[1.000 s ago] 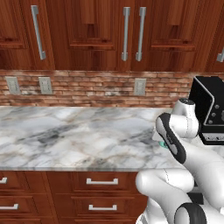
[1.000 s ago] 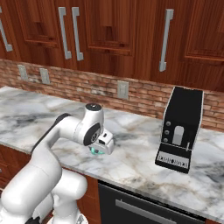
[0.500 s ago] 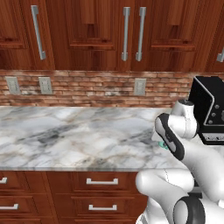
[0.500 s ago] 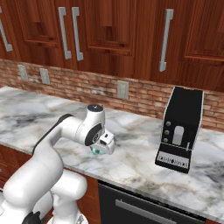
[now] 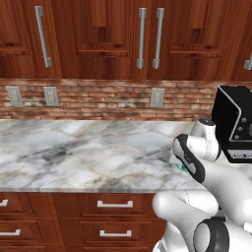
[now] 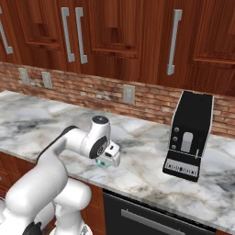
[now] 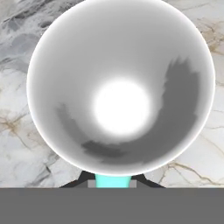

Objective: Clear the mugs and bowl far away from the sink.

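In the left base view, a sliver of the teal mug is glimpsed under the arm's wrist, low over the marble counter, left of the black coffee machine. In the right base view, the gripper is seen clenched on the mug, well left of that machine. In the hand view, the mug's pale interior is looked into, its teal handle pinched outside the rim (probably rigid, light, slippery).

We see a glossy white rounded arm with dark grey joint bands and 2 dark fingertips.
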